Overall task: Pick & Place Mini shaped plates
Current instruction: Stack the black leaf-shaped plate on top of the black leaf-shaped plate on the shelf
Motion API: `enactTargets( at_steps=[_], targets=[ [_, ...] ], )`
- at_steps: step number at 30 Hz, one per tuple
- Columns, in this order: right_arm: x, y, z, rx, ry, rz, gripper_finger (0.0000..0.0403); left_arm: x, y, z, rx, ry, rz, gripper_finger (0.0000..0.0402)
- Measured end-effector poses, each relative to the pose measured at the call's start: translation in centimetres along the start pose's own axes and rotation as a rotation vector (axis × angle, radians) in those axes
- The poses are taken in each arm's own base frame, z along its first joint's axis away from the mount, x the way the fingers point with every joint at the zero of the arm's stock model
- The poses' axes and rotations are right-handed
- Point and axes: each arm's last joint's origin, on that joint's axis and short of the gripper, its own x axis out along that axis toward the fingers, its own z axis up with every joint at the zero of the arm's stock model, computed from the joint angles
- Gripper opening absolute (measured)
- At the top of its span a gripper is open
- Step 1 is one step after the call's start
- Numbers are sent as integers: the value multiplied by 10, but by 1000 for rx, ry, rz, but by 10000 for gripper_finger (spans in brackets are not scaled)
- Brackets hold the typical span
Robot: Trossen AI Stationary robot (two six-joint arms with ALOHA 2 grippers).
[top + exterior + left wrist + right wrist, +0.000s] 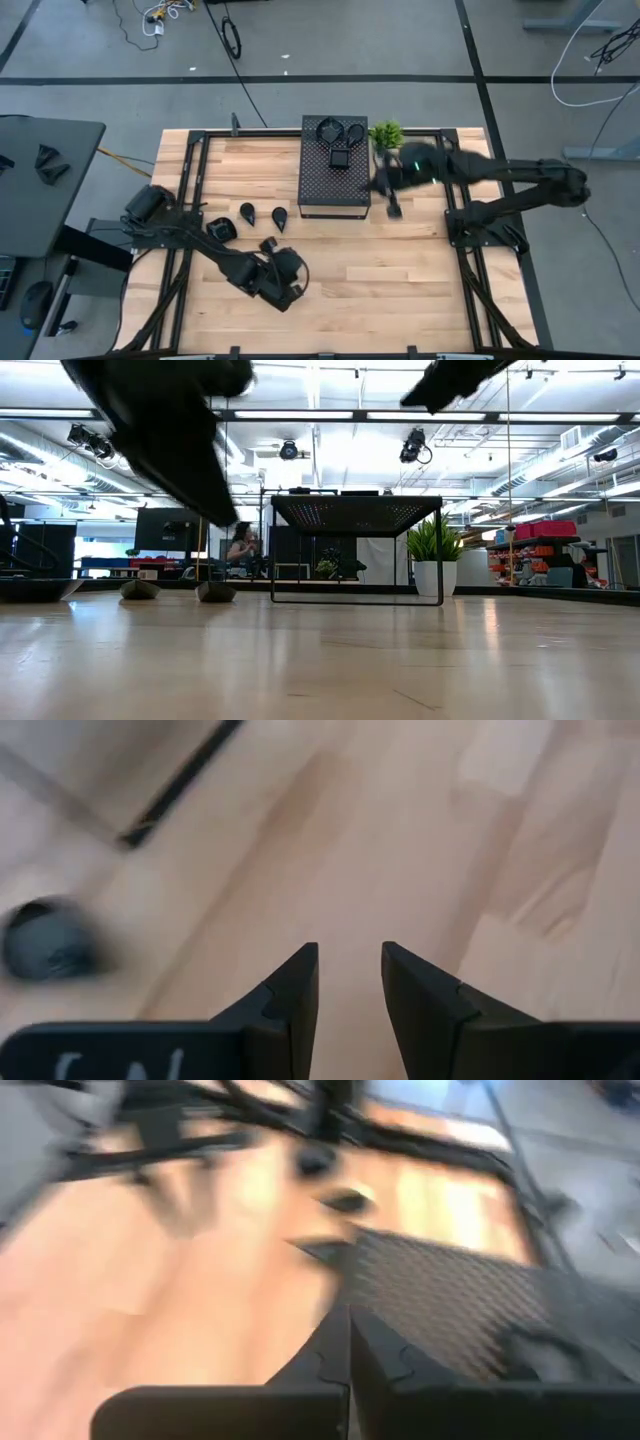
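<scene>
high view: right arm stretches its claw (394,205) beside the box (335,180)

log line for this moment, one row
left gripper open, empty, over bare table | right gripper shut, beside perforated box | plates on box: three

One camera looks straight down on the bench (400,270); one looks level across it. Both show the perforated box (334,180). Wrist cameras sit close above the wood.

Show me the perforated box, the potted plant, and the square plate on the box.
Perforated box (333,190): high view, bare part of its top.
Potted plant (386,134): high view, its leaves.
Square plate (340,159): high view, its middle.
</scene>
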Motion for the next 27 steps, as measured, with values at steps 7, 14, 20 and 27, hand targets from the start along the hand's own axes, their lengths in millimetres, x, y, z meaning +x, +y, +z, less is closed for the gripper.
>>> enactTargets(
  at_steps=[7,14,20,27],
  targets=[
    [17,91,-25,-82,-167,284,1,-62,24,0,53,62,149,117],
    [38,148,-93,61,-314,362,0,-84,45,-11,109,103,294,117],
    [41,160,-139,262,-370,239,0,-76,60,-3,89,231,369,125],
    [44,160,-144,270,-377,182,6,-63,101,-16,-57,459,347,198]
  ],
)
